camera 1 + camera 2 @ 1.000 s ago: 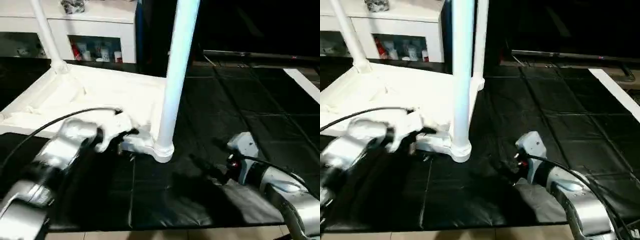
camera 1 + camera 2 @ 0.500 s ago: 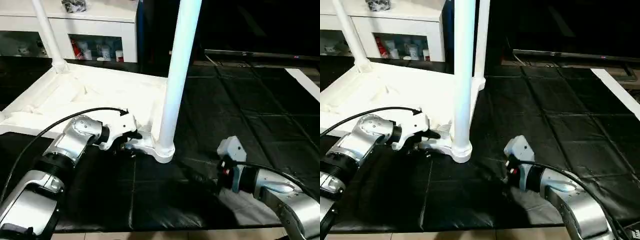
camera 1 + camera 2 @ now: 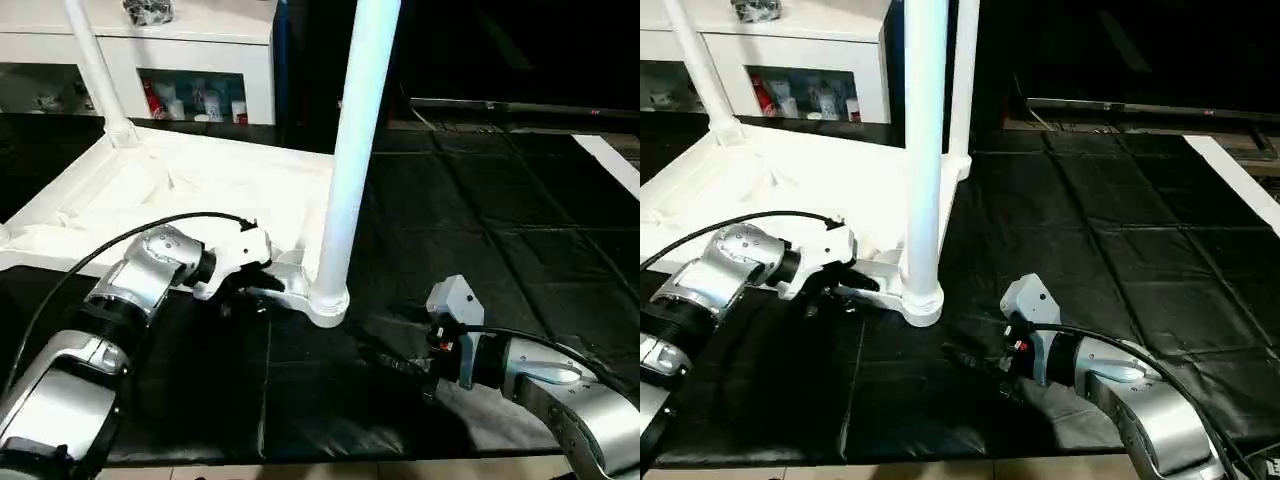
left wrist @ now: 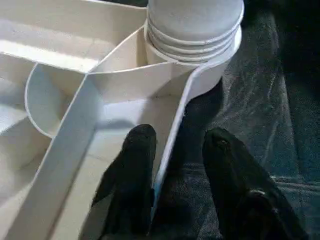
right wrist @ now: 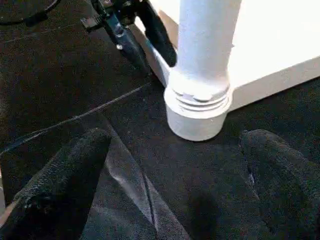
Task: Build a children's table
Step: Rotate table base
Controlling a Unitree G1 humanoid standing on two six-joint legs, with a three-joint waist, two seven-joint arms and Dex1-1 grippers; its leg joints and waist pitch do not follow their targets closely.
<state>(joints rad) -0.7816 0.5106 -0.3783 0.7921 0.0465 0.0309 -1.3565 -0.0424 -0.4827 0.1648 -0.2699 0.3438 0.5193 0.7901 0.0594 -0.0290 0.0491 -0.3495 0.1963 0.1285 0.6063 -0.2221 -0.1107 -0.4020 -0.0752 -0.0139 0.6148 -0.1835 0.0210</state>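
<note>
The tabletop [image 3: 200, 190] lies upside down on the black mat [image 3: 480, 220], and the left gripper [image 4: 172, 150] straddles its rim beside the near leg [image 3: 350, 160], fingers half closed, probably to steady it, while the right gripper [image 5: 175, 165] waits wide open, empty.

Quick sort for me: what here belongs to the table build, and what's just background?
Belongs to the job:
- tabletop, upside down on the black mat
- near leg, upright in its corner socket
- far-left leg, also upright
- left end effector, fingers straddling the tabletop's edge wall

Just background:
- white cabinet with glass doors
- black mat
</note>
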